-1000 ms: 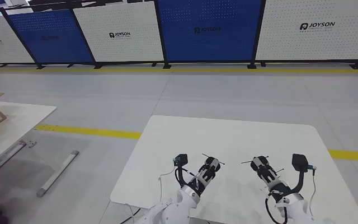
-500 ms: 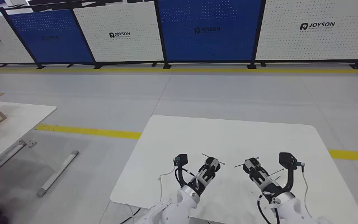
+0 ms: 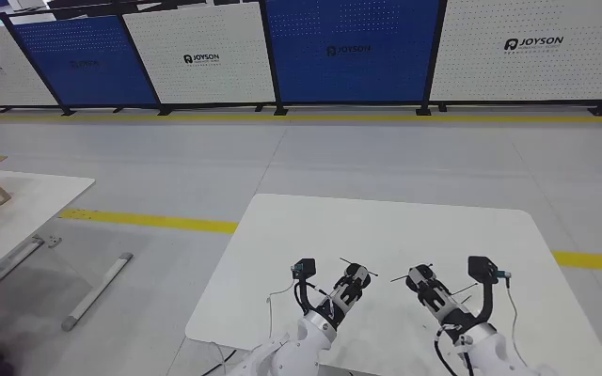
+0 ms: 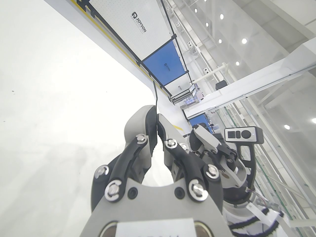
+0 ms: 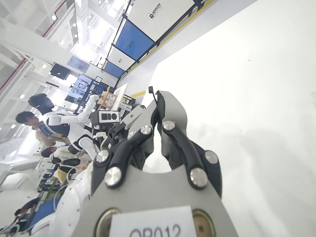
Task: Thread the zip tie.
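Right now you are at the lining-up step, with both claws over the desk (image 3: 395, 226), near each other but apart. Your left claw (image 4: 156, 122) is clamped tight on the zip tie (image 4: 155, 104), whose thin tail (image 4: 154, 88) pokes out past the fingertips. Your right claw (image 5: 158, 104) is likewise closed, pinching the head end (image 5: 150, 90), with the square lock just beyond its tips. Nothing looks threaded yet. Next, you will need to bring the tail squarely to the lock, turning a wrist so the tip meets the slot without buckling.
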You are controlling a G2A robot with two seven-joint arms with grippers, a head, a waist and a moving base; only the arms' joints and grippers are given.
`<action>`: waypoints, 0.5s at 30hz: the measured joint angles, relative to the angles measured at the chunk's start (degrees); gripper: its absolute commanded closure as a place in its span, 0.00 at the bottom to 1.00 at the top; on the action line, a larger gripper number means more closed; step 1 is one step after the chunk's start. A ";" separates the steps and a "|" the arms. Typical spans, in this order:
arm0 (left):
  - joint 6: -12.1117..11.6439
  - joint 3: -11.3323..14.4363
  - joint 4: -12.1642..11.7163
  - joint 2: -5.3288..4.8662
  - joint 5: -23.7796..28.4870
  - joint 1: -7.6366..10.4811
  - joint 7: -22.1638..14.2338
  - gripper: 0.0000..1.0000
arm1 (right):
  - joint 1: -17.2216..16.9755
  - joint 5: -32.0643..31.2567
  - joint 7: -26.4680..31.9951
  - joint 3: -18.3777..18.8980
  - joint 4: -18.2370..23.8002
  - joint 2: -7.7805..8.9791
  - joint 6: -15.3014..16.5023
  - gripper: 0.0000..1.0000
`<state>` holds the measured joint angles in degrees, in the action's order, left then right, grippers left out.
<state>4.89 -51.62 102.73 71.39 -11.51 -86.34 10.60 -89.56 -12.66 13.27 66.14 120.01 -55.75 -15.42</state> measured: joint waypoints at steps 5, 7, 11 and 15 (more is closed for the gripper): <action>0.00 0.00 0.00 0.00 0.00 0.00 0.00 1.00 | 0.87 -2.82 1.43 -1.32 0.35 -0.37 -0.67 1.00; 0.00 0.00 0.00 0.00 0.00 0.00 0.00 1.00 | 1.87 -4.41 2.04 -2.18 0.12 -0.61 -2.24 1.00; 0.00 0.00 0.00 0.00 0.00 0.00 0.00 1.00 | 2.72 -5.74 2.21 -2.90 -0.16 -0.84 -4.16 1.00; 0.00 0.00 0.00 0.00 0.00 0.00 0.00 1.00 | 2.67 -5.66 2.20 -2.86 -0.15 -0.83 -4.06 1.00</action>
<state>4.89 -51.62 102.73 71.39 -11.51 -86.34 10.60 -86.89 -18.32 15.47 63.27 119.86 -56.58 -19.48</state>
